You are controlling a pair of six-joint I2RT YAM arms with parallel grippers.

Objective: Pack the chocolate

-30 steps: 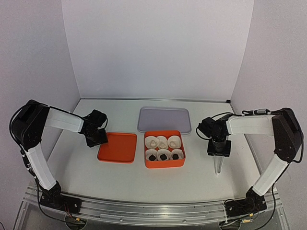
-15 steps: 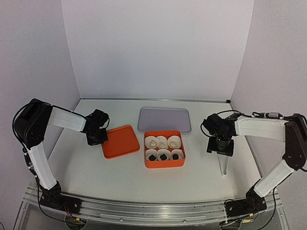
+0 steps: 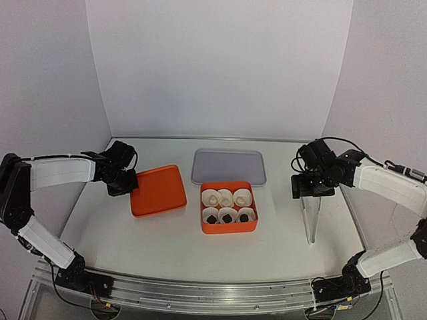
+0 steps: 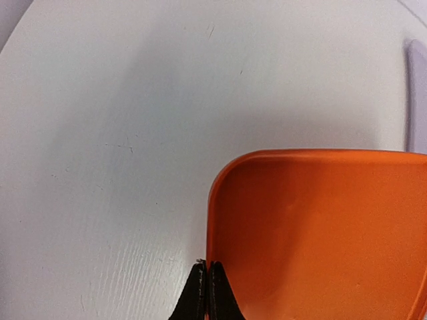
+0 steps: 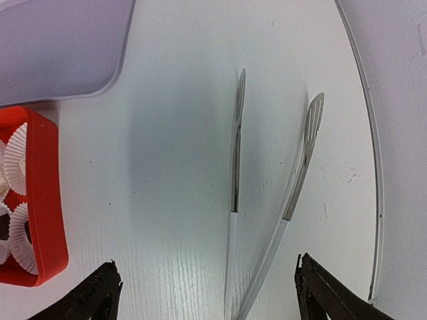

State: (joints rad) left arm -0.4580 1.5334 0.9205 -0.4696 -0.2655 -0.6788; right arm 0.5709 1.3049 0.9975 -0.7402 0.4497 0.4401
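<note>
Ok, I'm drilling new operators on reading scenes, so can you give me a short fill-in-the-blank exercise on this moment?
1. The left gripper is ____ on the rim of the orange lid.
2. The orange box holds ____ paper cups.
3. Its near row holds the three ____ chocolates.
4. The right gripper hangs ____ over the tongs lying on the table.
Missing words: shut; six; dark; open.
</note>
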